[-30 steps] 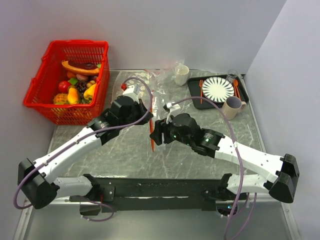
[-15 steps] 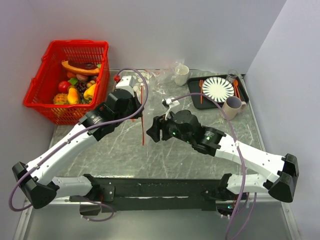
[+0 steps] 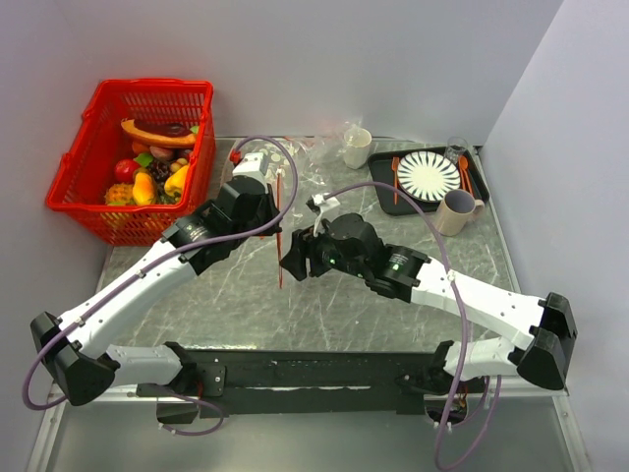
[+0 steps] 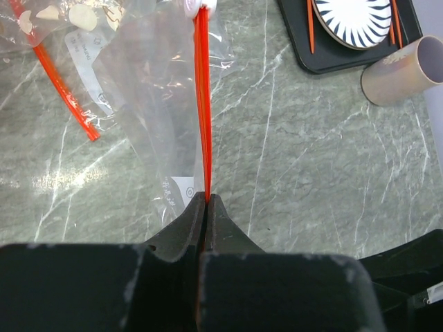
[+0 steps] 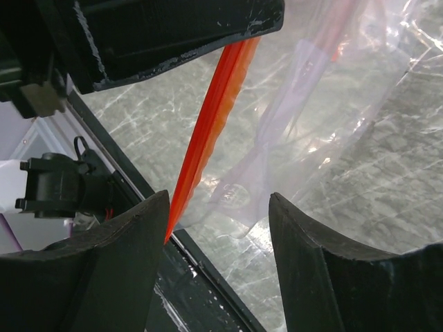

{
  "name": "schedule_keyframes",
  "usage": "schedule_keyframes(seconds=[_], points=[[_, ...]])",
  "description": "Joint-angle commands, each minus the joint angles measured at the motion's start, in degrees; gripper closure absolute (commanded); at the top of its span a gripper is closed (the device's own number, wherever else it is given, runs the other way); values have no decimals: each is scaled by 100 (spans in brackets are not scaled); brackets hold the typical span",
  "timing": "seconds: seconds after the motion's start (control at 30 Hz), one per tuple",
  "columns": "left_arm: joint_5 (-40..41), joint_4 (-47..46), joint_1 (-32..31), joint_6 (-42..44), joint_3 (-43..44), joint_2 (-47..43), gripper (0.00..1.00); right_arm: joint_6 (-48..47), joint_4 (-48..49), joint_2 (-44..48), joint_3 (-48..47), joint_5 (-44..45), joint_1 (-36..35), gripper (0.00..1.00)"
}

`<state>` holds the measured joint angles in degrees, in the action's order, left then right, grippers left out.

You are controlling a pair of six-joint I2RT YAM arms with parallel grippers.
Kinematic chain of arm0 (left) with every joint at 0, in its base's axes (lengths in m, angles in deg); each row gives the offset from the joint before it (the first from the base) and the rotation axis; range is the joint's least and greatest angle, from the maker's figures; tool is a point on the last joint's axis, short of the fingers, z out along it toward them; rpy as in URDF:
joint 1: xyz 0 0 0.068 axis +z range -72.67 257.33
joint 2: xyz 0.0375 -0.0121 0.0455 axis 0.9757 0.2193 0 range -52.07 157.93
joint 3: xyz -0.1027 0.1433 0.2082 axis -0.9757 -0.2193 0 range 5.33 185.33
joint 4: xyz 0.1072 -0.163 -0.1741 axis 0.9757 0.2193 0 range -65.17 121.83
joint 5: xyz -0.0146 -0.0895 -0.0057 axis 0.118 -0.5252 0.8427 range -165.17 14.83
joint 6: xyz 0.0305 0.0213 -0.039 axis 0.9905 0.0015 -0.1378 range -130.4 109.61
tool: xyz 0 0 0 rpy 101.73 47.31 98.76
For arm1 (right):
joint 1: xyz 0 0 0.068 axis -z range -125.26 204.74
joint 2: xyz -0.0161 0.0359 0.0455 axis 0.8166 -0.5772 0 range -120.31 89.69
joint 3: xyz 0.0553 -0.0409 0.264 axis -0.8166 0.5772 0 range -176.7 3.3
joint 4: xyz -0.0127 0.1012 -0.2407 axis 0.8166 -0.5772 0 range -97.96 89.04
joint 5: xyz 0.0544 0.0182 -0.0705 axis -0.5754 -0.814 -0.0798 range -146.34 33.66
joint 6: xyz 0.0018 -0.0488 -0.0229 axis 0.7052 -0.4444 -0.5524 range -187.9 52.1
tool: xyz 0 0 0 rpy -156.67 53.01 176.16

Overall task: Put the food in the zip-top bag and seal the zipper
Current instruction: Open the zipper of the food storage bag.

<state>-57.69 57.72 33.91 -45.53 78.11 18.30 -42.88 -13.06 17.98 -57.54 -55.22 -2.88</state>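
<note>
One shift: left tool (image 4: 206, 197), pinching the thin orange-red zipper strip (image 4: 202, 104), carried the hanging clear plastic zip-top bag (image 4: 152, 90) leftward; right tool (image 5: 218, 200), jaws apart and empty, followed to the strip's free end, probably to grip it.

On my left, a red plastic mesh basket (image 3: 147, 228) of toy fruit (image 3: 147, 182) sits on the grey marbled desk (image 3: 334, 305). Far right, a black tray (image 3: 383, 202) carries a striped plate (image 3: 428, 176), with a beige mug (image 3: 454, 210) just beside it.

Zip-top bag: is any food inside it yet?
Through the clear zip-top bag only marble table and a printed label show, no food. Its part under the left gripper, shut on the zipper, is hidden.
</note>
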Motion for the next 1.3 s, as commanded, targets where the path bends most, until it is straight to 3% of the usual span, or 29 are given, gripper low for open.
schedule_keyframes(seconds=[0.0,0.23,0.73,1.13,1.27], points=[[63,-37,-44,77,79,3,99,12,217,-124,-253,-69,-38,34],[98,-54,-35,42,44,-32,99,47,225,-239,-279,-86,-47,34],[107,-71,-61,-28,0,-14,99,232,-73,-406,-367,792,-38,39],[195,-159,-61,-230,-141,12,99,320,234,-546,-385,608,-108,39],[98,-221,-61,-310,-140,38,99,399,278,-643,-446,731,-135,45]])
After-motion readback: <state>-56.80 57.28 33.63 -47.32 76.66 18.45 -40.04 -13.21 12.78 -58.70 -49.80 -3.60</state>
